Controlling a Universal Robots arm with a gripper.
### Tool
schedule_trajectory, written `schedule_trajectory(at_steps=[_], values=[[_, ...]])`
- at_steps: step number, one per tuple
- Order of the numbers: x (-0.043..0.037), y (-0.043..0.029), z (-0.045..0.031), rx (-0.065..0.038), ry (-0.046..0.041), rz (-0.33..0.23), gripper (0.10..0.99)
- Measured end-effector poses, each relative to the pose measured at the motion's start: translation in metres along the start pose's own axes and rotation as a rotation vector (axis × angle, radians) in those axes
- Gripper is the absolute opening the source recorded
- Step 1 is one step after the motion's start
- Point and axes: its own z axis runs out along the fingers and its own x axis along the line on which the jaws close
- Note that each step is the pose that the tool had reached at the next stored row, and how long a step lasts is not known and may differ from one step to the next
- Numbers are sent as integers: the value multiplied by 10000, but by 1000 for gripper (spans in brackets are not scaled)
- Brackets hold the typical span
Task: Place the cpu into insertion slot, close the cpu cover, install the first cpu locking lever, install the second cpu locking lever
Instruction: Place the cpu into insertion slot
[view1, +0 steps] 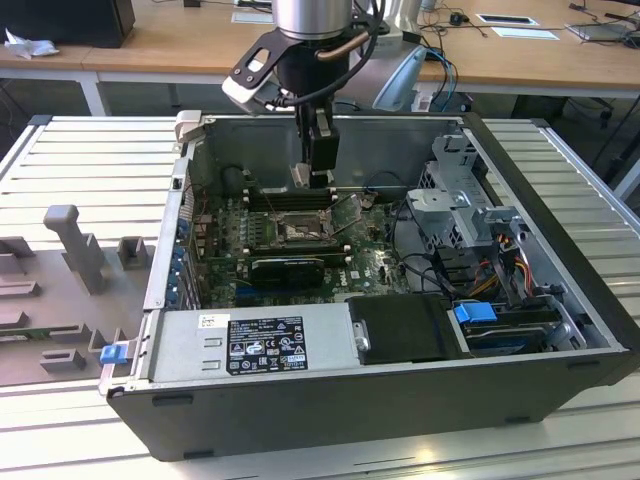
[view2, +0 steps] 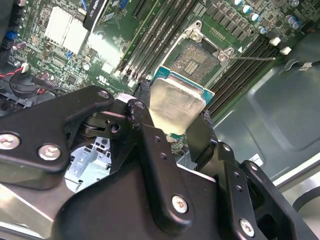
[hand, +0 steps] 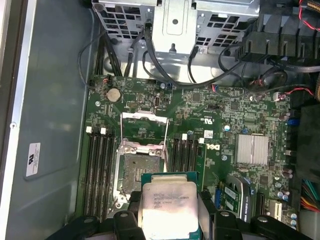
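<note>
The cpu (hand: 167, 202), silver-topped with a green edge, is gripped flat in the claw (hand: 169, 217), raised above the slot (hand: 135, 172). The slot lies bare, dark-centred and metal-rimmed. The cover (hand: 145, 116), a windowed frame, stands swung open at the slot's edge.

Open computer case (view1: 400, 400) on a slatted table (view1: 80, 150).
Inside: labelled power supply (view1: 265, 345), drive cage (view1: 450, 160), silver heatsink (hand: 252, 149), coin battery (hand: 114, 93).

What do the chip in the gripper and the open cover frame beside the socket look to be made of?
The small flat square cpu: a dull silver-grey metal top, matte with a soft sheen, on a green board edge, likely laminate. The thin square silver cpu cover: probably stamped sheet metal, pale and shiny, thin-edged.
</note>
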Motion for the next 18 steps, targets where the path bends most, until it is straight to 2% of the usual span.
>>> schedule_trajectory(at_steps=[9,14,18], values=[[0,-3,38,0,0,0,529],[0,-8,104,-1,1,5,529],[1,-10,137,-9,-29,349,529]])
